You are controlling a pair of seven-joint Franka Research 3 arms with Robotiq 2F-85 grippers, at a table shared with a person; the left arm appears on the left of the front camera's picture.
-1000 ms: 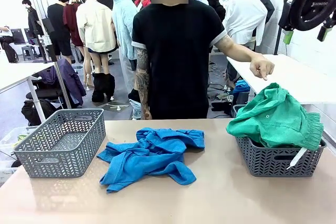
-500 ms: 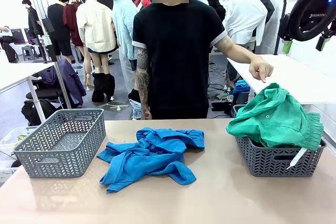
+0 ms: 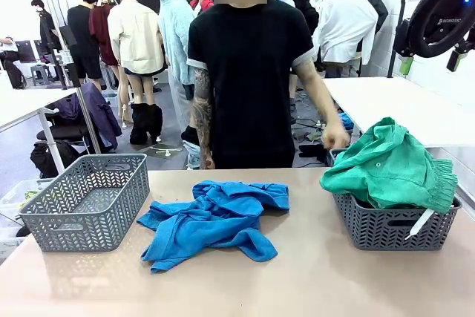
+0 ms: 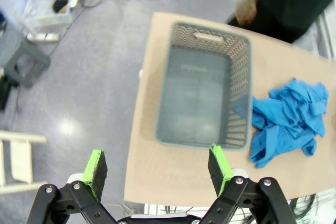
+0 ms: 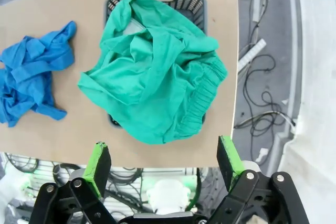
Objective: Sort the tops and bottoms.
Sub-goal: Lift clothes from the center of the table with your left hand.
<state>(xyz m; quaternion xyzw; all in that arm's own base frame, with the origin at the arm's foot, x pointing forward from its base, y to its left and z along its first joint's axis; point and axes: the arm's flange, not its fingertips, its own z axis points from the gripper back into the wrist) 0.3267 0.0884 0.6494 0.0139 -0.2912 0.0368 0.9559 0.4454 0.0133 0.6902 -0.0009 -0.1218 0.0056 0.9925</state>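
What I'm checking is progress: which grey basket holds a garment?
The right basket, heaped with the sea-green garment; the left basket shows a bare floor.

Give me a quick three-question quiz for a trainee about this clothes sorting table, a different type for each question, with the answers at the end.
1. Multiple choice: the green garment is A) on the floor, B) heaped on the right basket, C) in someone's hand.
2. True or false: the blue clothes are inside a basket.
3. Short answer: how do the left gripper and right gripper stand?
Key: 1 B. 2 False; they lie on the table beside the empty left basket. 3 Both open, holding nothing.
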